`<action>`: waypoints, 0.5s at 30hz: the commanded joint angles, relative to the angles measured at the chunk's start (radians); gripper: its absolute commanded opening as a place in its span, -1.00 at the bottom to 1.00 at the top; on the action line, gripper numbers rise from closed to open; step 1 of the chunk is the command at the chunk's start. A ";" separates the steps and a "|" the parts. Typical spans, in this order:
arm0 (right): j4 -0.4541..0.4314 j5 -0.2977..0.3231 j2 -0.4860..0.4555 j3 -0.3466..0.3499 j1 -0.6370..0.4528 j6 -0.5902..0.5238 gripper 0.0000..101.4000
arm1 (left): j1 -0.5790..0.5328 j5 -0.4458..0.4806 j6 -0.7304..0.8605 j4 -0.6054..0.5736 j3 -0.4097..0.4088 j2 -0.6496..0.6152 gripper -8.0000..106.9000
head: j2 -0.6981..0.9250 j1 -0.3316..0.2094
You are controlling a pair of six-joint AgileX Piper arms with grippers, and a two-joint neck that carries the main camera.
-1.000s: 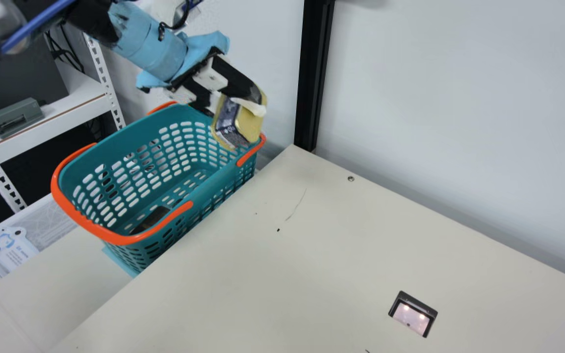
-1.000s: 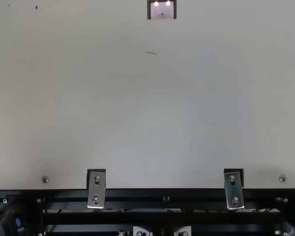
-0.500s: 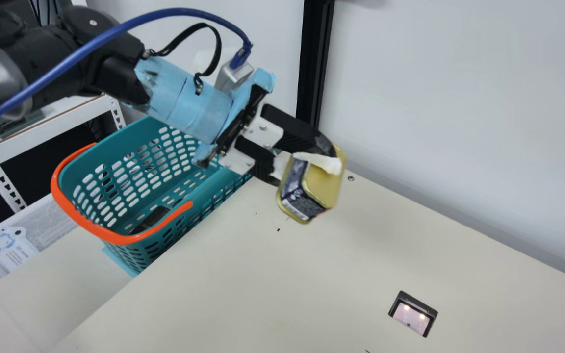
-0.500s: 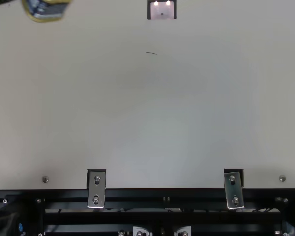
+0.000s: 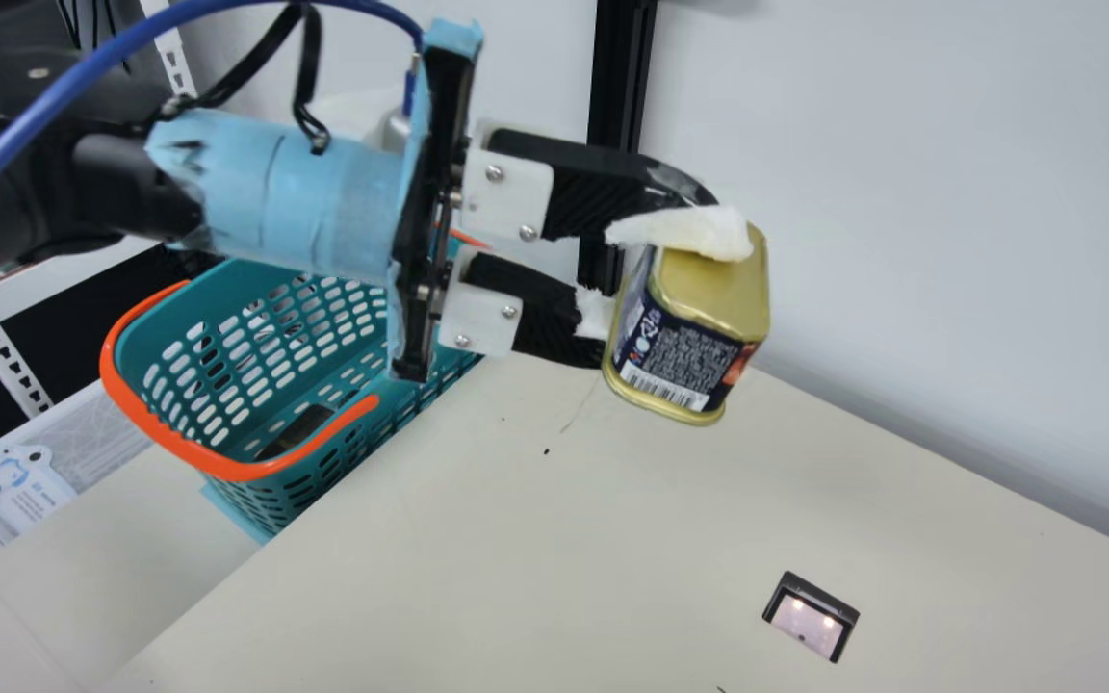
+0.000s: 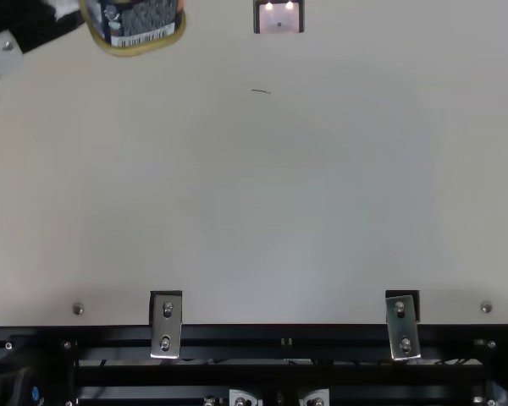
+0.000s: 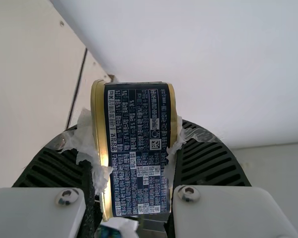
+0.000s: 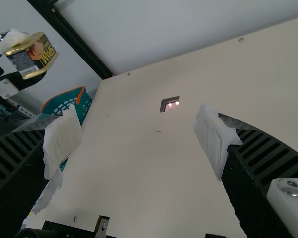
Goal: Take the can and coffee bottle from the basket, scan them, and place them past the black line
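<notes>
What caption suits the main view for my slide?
Left jaws holding a can over the cream table, teal basket to the left, lit scanner at lower right.

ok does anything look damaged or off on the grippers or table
The white padding on the left gripper and right gripper looks ragged, its edges torn. A thin, scratch-like line also marks the table near the basket. Nothing looks spilled.

In the main view, your left gripper (image 5: 665,289) hid part of the teal basket (image 5: 227,289); you couldn't identify the dark item (image 5: 299,430) inside. The top view's edge cut off your gold-rimmed can (image 6: 144,21).
</notes>
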 commanded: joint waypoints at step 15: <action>0.000 0.000 0.000 0.000 0.000 0.000 1.00 | 0.018 0.001 -0.381 -0.236 0.314 -0.295 -0.68 | 0.013 -0.032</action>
